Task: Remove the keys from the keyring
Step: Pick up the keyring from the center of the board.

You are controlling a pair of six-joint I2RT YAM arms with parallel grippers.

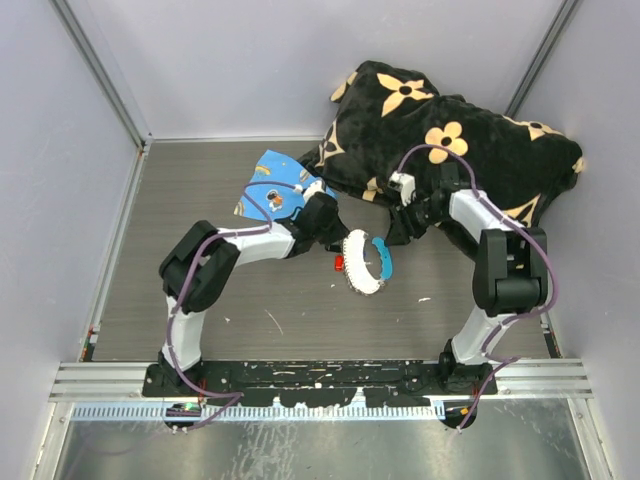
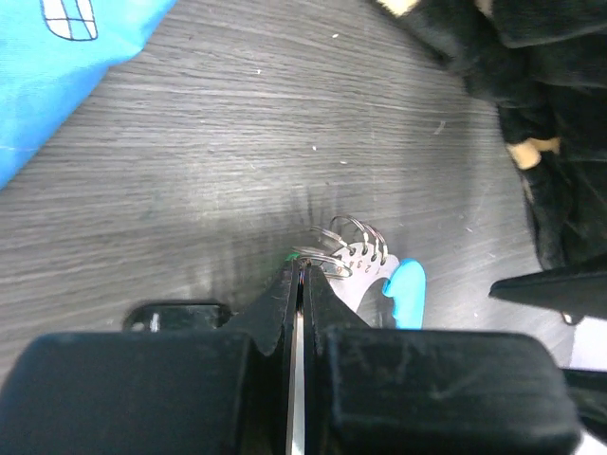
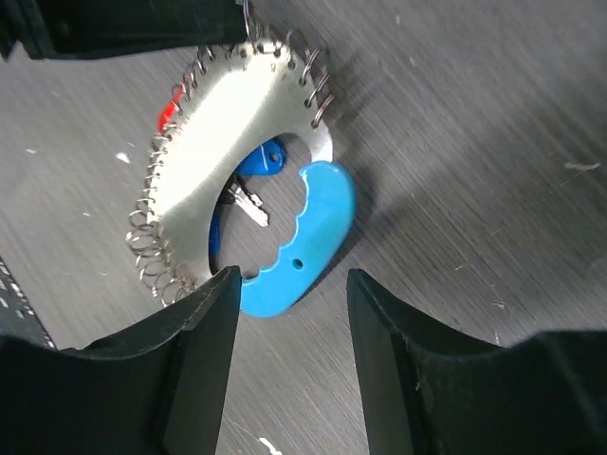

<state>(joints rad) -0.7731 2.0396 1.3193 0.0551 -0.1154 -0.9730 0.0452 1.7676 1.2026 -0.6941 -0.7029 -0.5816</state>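
Keyring [image 3: 218, 123] encircles a blue key [image 3: 261, 162] seen only from the right wrist; left hand [image 2: 300, 275] pinched together, right hand [image 3: 291, 281] apart.

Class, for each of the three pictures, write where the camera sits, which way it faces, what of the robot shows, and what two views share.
Top external: above and behind the bases, facing down at the table; left arm and right arm show.
Left wrist: on the left arm, facing along its shut left gripper to the keyring.
Right wrist: on the right arm, facing down through its open right gripper.
Shared: both wrist views show the keyring's light-blue piece.
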